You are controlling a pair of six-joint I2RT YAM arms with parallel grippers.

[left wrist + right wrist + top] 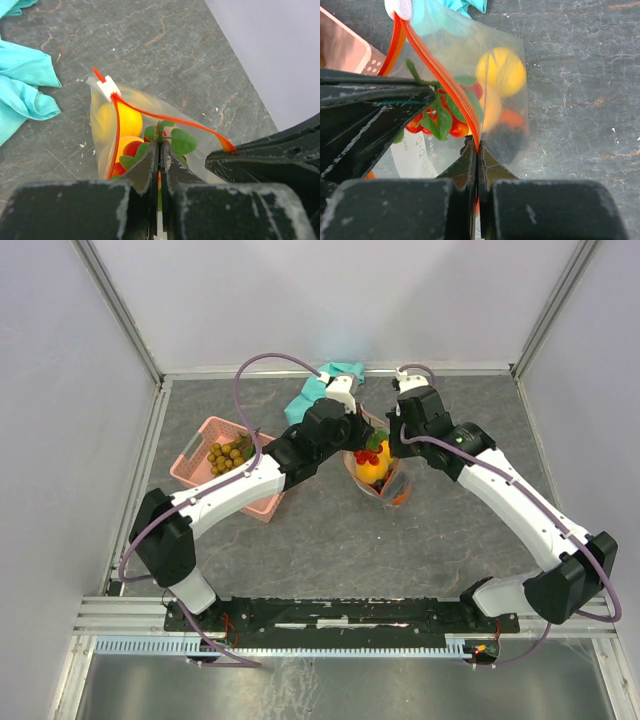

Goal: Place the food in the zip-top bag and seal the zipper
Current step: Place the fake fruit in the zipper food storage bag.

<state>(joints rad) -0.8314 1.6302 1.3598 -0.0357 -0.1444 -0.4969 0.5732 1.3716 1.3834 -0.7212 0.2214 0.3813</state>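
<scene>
Both grippers meet just right of the pink basket (212, 430), at the mouth of the zip-top bag (470, 45). From the left wrist view I see the left gripper (160, 149) with its fingers pressed together on the green stem of a leafy sprig (182, 141), which hangs with its small red fruits in the bag's opening. The right gripper (476, 149) is clamped on the zipper (470, 122), partway along one of its tracks.

The grey, veined table (320, 530) carries everything. The basket sits left of centre and holds a bunch of brown berries (228, 453).

The bag stands on the table right of the basket, apart from it, with both arms reaching over it. It is clear and crinkly, and the fruit shows through its walls. The mouth gapes: the two red-orange tracks of the zipper spread in a V from the white slider. One runs toward the left fingers and the other to the right fingers. In the top view the bag's long axis runs roughly near to far. Its slider end points toward the teal cloth (312, 397), which lies crumpled beyond the basket's far right corner.

Inside the bag I make out a round yellow fruit (502, 70) and an orange fruit (492, 107) under it. Lower down is something dark, too blurred for me to identify.
</scene>
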